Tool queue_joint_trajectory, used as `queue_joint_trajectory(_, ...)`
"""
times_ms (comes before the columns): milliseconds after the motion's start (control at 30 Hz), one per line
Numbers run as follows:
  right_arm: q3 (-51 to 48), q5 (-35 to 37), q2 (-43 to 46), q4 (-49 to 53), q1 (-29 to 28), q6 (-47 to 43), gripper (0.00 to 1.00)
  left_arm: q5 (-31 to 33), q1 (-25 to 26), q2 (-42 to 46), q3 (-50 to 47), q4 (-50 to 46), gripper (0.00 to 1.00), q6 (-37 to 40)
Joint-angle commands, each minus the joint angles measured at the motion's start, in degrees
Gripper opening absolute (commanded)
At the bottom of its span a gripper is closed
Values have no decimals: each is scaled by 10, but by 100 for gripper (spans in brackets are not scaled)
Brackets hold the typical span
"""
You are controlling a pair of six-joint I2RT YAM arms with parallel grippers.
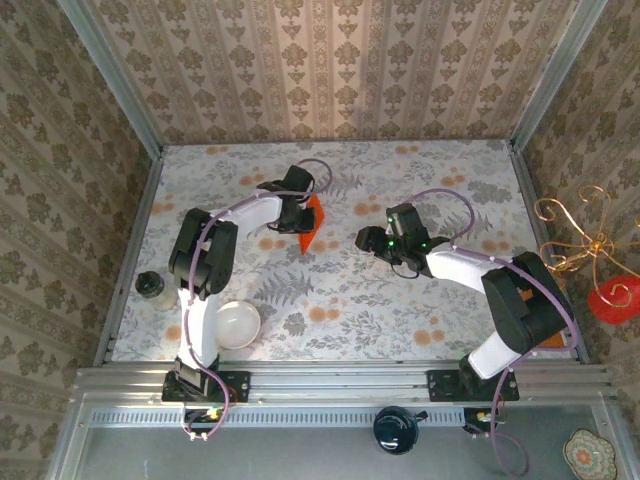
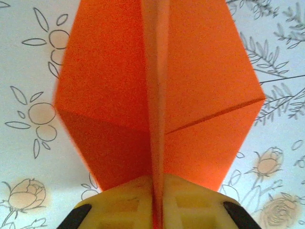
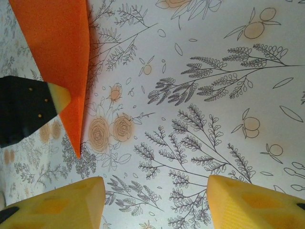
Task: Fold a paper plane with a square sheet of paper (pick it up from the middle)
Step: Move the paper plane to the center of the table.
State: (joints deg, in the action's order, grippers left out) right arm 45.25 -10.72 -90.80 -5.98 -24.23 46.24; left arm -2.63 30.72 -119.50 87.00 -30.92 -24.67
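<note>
The square sheet of paper stands folded as a bright orange paper plane (image 1: 312,226), a pointed dart with a centre crease, just above the middle of the table. My left gripper (image 1: 297,216) is shut on its centre fold. In the left wrist view the yellow fingers (image 2: 124,205) pinch the crease and the paper plane (image 2: 200,95) spreads a wing to each side. My right gripper (image 1: 363,240) hovers open to the right of it, apart from it. In the right wrist view the paper plane (image 3: 62,47) points down at the upper left, and my right gripper (image 3: 155,205) holds nothing.
A white bowl (image 1: 237,323) sits near the left arm's base, with a small dark-lidded jar (image 1: 152,288) to its left. The flowered tablecloth (image 1: 420,310) has orange paper on it at the front right. A gold wire ornament (image 1: 575,235) and a red object (image 1: 612,298) stand beyond the right rail.
</note>
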Motion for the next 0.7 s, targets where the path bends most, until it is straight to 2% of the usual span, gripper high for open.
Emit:
queue_joint_trajectory(0,-6,3,-8,1,6,-4,60,19,4,-9,21,-27,17,17)
queue_joint_trajectory(267,-10,-3,-16,-8,8,0,60,53,19,-16,27,-46,28,24)
queue_joint_trajectory(667,-15,-9,-18,-15,9,2,61,98,40,-60,55,-88,34,-5)
